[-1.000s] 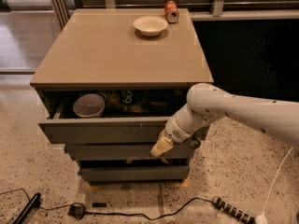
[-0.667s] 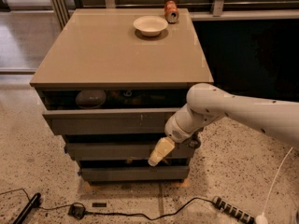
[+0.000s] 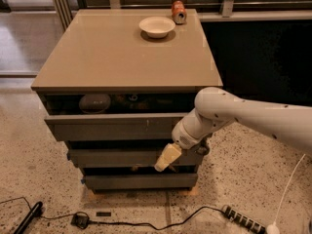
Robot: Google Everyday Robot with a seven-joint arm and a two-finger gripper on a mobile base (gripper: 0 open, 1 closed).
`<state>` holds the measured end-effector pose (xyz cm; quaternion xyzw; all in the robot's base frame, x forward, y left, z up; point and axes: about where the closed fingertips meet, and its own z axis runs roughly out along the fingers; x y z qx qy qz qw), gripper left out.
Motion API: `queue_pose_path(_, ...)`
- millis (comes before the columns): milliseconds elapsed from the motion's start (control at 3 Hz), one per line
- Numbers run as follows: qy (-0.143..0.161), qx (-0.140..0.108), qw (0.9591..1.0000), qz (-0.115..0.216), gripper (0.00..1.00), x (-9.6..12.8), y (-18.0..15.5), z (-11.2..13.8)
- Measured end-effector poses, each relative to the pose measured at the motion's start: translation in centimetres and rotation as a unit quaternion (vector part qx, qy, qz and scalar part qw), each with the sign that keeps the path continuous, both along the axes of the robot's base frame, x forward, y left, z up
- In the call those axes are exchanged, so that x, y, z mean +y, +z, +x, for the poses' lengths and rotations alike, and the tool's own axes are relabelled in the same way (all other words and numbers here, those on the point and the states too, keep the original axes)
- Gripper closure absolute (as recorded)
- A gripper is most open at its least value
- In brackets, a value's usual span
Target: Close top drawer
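Observation:
The top drawer (image 3: 112,127) is a wide grey flat front under the tan cabinet top (image 3: 122,52). It stands out only a little, with a narrow dark gap above it. A white bowl (image 3: 94,103) shows dimly in that gap; the green snack bag is mostly hidden. My gripper (image 3: 165,159) hangs from the white arm (image 3: 234,113) in front of the cabinet's right side. It sits just below the top drawer front, over the second drawer (image 3: 122,157). Its pale fingers point down and left.
A white bowl (image 3: 157,26) and an orange can (image 3: 179,11) stand on the cabinet top at the back. A third drawer front (image 3: 136,181) sits lowest. Black cables (image 3: 122,222) and a power strip (image 3: 243,218) lie on the speckled floor in front.
The top drawer has slid inward from clearly open to nearly shut. The gripper has stayed in place, now off the drawer front.

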<state>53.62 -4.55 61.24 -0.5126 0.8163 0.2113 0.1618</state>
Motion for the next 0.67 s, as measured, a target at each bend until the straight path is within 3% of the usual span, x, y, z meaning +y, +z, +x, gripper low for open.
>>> queue_pose_path(333, 0.0, 0.0, 1.0, 0.0, 0.37, 0.0, 0.0, 0.0)
queue_pose_path(667, 0.0, 0.0, 1.0, 0.0, 0.68, 0.01, -0.01, 0.0)
